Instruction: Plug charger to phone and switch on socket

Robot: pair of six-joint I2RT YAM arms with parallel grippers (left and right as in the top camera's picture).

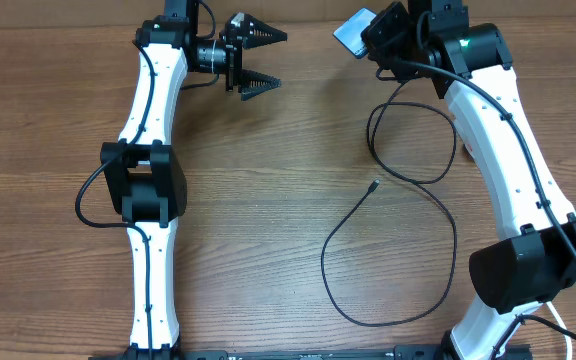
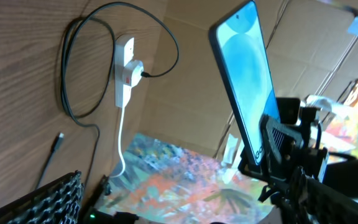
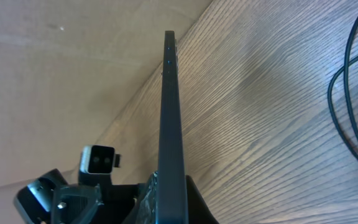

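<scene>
phone [image 1: 351, 30] mostly hidden overhead beneath right end effector [image 1: 376, 38] clamping it; left end effector [image 1: 281, 60] spread wide.

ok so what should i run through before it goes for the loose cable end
1. phone clamped in the right gripper, off the table: ok
2. left gripper open and empty: ok
3. charger connector lying free on the table, clear of both grippers: ok
4. white plug sitting in the socket: ok, going by the left wrist view
5. red switch turned on: cannot tell
6. phone's charging port facing the left gripper: cannot tell, hidden in the grip
</scene>
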